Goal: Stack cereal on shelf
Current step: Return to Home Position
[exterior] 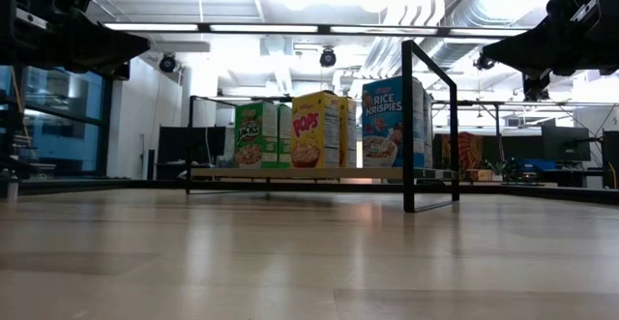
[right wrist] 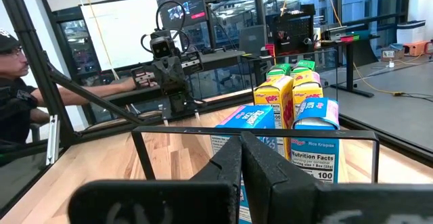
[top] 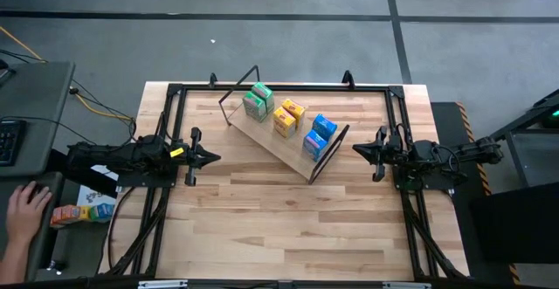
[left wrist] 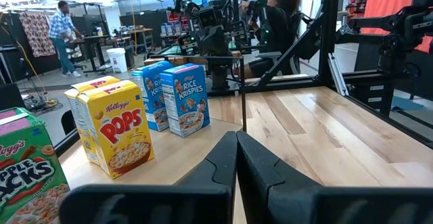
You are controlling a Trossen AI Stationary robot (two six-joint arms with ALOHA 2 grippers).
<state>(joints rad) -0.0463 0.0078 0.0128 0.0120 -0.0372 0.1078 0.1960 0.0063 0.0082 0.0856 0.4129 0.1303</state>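
High view: we see all six cereal boxes standing on the shelf (top: 269,142), green pair (top: 258,101), yellow pair (top: 288,117), blue pair (top: 320,134), in a diagonal row between the arms. The left gripper (top: 210,158) and right gripper (top: 358,149) hover above the bench (top: 279,228), clear of the shelf, both clenched and empty. We judge nothing remains.

Item 1, shelf (top: 269,143): light wood board on thin black wire legs, lying diagonally across the far middle of your counter (top: 288,228).

Item 2, cereal: six small printed boxes, all upright on the board in three colour pairs. You will find the green boxes (top: 258,102) at the far left end, the yellow boxes (top: 287,117) in the middle, and the blue boxes (top: 319,135) at the near right end.
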